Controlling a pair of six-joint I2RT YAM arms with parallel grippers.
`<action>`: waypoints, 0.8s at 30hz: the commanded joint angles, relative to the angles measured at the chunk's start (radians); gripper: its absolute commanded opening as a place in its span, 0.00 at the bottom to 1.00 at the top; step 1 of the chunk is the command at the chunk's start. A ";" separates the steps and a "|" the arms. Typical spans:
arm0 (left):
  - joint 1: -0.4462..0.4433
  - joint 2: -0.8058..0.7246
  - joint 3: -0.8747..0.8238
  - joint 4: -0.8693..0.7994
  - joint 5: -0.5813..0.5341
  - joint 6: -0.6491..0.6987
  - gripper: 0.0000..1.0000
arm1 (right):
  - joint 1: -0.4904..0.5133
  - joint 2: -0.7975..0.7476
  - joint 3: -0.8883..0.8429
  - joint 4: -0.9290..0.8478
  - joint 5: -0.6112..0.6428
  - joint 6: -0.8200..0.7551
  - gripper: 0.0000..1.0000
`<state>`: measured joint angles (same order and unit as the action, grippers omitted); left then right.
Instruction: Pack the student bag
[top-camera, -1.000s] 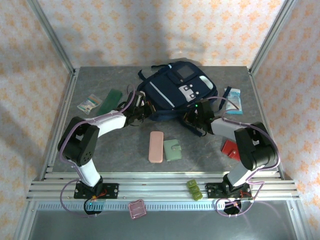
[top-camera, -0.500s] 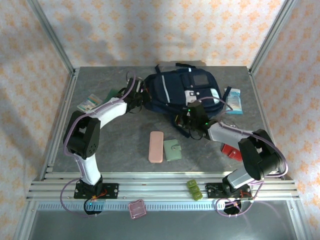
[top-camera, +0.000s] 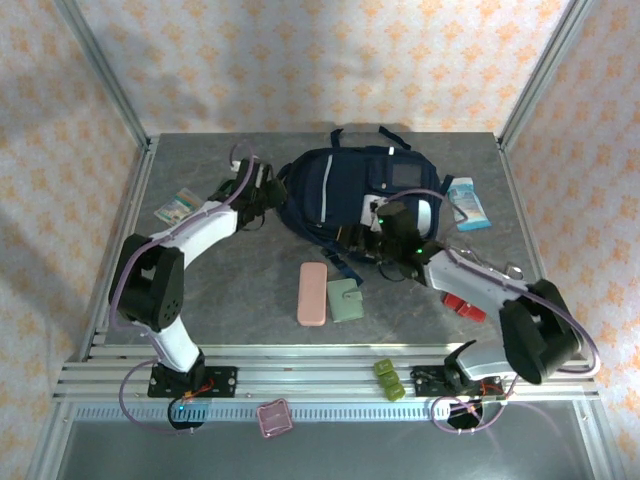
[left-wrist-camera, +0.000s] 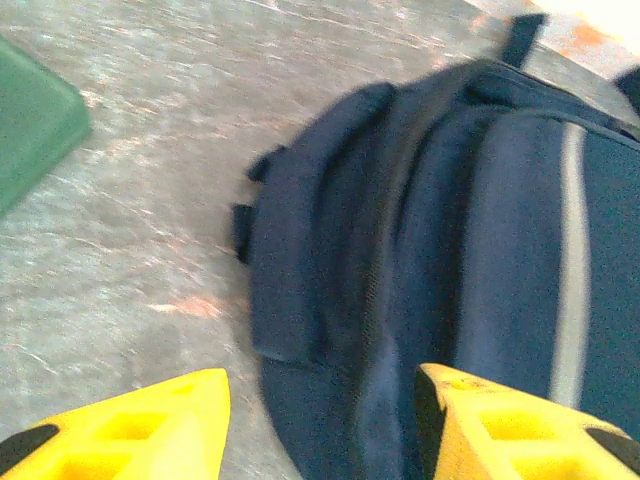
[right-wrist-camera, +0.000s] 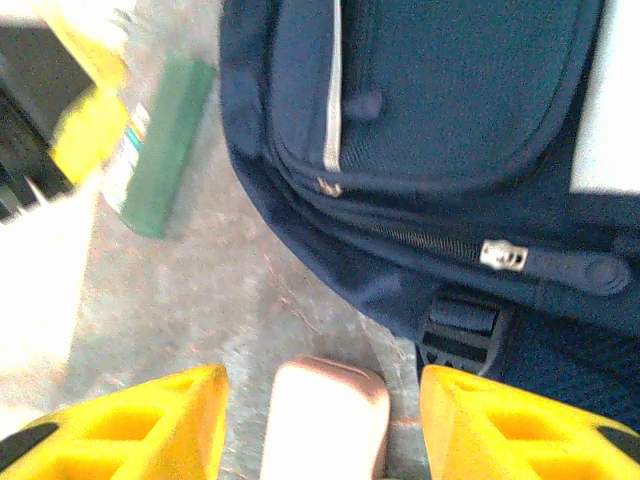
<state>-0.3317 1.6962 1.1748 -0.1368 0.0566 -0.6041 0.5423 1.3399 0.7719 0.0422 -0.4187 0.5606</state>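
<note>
The left claw (left-wrist-camera: 320, 405) is part open, its yellow fingers apart and gripping nothing. The student bag (left-wrist-camera: 500, 250) lies just ahead of it, with the near edge of the bag reaching in beside the right finger. The right claw (right-wrist-camera: 320, 390) is likewise part open and empty. The bag lies directly ahead of it, and a pink case (right-wrist-camera: 325, 420) lies on the table (right-wrist-camera: 200, 290) under the gap between its fingers.

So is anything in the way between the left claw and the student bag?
Nothing visible. The left claw is open right beside the student bag, with only bare table and bag fabric ahead. The flat green item lies off to one side.
</note>
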 joint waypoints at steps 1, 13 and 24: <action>-0.074 -0.024 -0.022 0.064 0.074 -0.026 0.52 | -0.075 -0.033 -0.010 -0.033 -0.002 0.046 0.49; -0.301 0.100 0.029 0.068 0.153 -0.021 0.55 | -0.195 0.052 0.014 -0.101 0.047 0.124 0.32; -0.395 0.265 0.169 -0.008 0.122 -0.058 0.68 | -0.237 0.123 -0.088 -0.067 0.109 0.176 0.08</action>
<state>-0.7124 1.9190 1.2861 -0.0967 0.2024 -0.6395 0.3069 1.4384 0.7208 -0.0402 -0.3588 0.7055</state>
